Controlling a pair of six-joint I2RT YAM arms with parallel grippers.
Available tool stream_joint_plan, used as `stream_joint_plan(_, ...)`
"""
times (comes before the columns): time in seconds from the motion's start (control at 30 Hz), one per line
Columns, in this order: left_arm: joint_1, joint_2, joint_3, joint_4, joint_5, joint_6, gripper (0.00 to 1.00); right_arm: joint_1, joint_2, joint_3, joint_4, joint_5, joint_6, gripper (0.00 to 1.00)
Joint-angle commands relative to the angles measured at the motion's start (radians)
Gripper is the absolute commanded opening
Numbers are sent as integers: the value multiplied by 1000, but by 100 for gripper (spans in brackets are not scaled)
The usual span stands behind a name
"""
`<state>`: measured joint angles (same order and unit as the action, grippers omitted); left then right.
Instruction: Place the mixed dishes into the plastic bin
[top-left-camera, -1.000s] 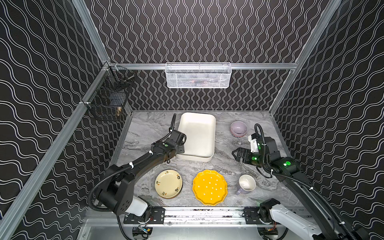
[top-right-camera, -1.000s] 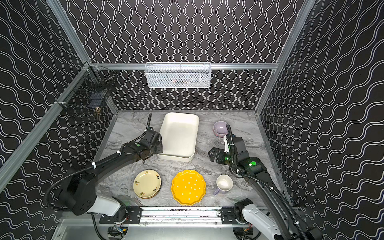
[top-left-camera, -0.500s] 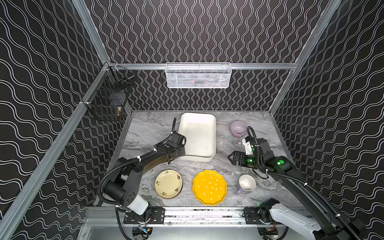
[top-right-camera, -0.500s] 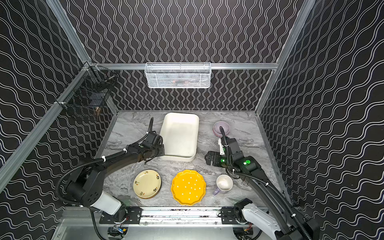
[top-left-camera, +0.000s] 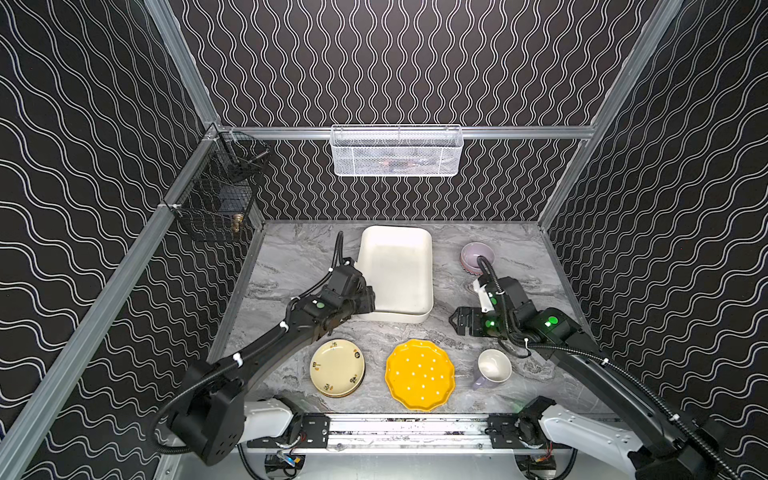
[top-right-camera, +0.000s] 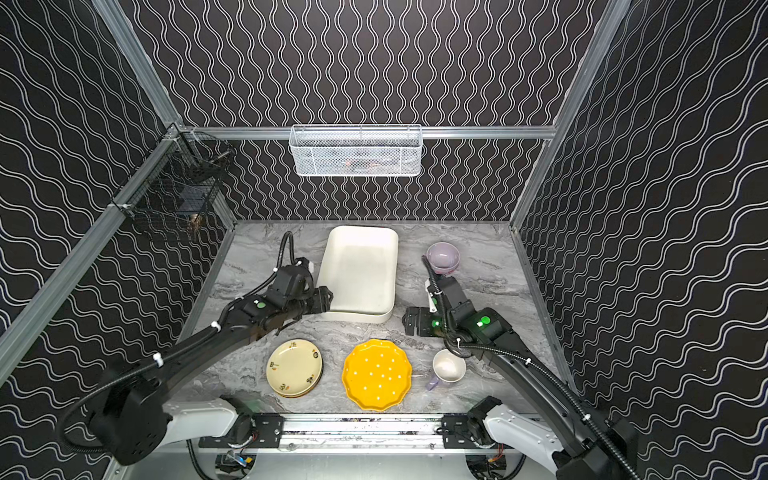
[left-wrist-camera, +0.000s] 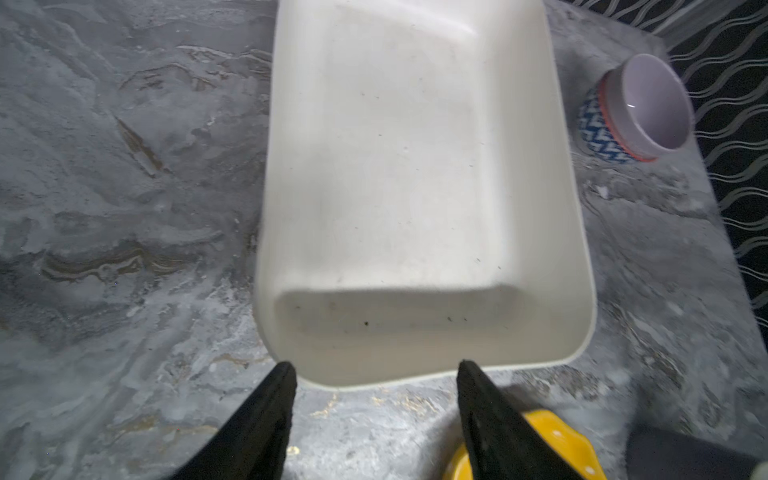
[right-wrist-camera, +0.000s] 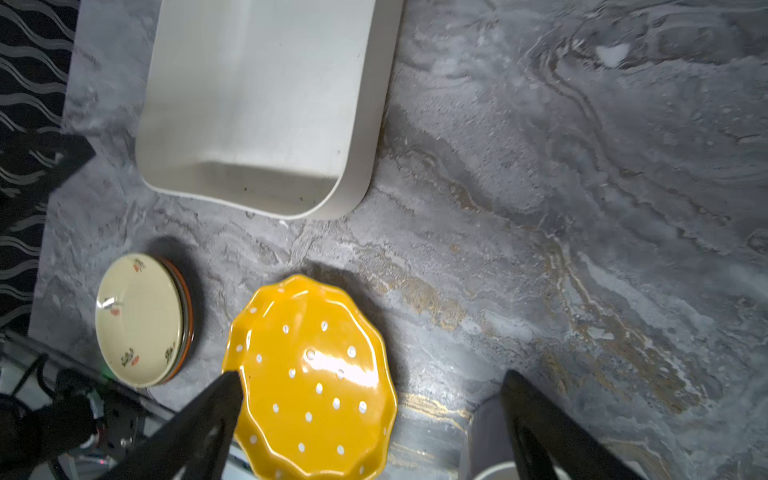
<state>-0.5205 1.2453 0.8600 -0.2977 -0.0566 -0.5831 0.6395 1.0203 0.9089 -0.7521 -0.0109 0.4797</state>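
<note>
Nearest me on the table sit a yellow plate (top-left-camera: 419, 374), a stack of small plates (top-left-camera: 337, 368) with a cream one on top, and a mug (top-left-camera: 492, 368). I judge them all glazed, stiff, slippery and breakable, so the plates are best pinched at the rim and the mug by its wall. My right gripper (right-wrist-camera: 372, 374) hangs spread wide and empty above the table between the bin and the mug. My left gripper (left-wrist-camera: 374, 368) is parted and holds nothing, its tips at the bin's near corner. The bin (top-left-camera: 395, 270) is empty. To the right of it two stacked bowls stand near the back wall. The white mesh basket (top-left-camera: 397, 151) holds something dark I cannot identify.
</note>
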Motion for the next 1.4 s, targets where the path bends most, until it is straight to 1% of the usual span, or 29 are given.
stream_joint_plan(0.0, -75, -49, -27, -49, 12, -48, 66, 96, 12, 13, -62, 80, 75, 96)
stream_joint_plan(0.1, -174, -87, -64, -77, -17, -87, 66, 207, 24, 10, -83, 137, 146, 95)
stream_joint_plan(0.2, -241, -120, -100, -88, -19, -129, 66, 288, 23, 7, -107, 197, 215, 95)
stream_joint_plan(0.3, -292, -165, -129, -99, -25, -151, 66, 322, 11, 10, -157, 251, 274, 95)
stream_joint_plan(0.4, -327, -206, -151, -113, -46, -169, 66, 322, -4, 19, -231, 320, 328, 96)
stream_joint_plan(0.5, -338, -219, -184, -90, -22, -171, 67, 322, -17, 27, -295, 366, 370, 96)
stream_joint_plan(0.57, -339, -205, -194, -89, -9, -160, 67, 322, -33, 23, -316, 369, 389, 97)
stream_joint_plan(0.63, -340, -177, -201, -90, 14, -150, 67, 322, -57, 7, -322, 355, 410, 97)
stream_joint_plan(0.7, -349, -155, -211, -76, 47, -147, 66, 322, -73, -9, -315, 309, 418, 96)
stream_joint_plan(0.77, -361, -137, -218, -55, 69, -149, 66, 332, -78, -19, -306, 269, 427, 91)
stream_joint_plan(0.8, -366, -127, -218, -50, 75, -149, 66, 345, -78, -19, -311, 267, 444, 90)
stream_joint_plan(0.9, -382, -106, -207, -54, 70, -147, 66, 378, -79, -7, -366, 322, 507, 90)
stream_joint_plan(1.17, -408, -76, -154, -35, 73, -123, 67, 379, -135, -19, -543, 452, 721, 93)
stream_joint_plan(1.37, -408, -48, -127, -1, 87, -80, 72, 376, -188, -80, -598, 473, 877, 96)
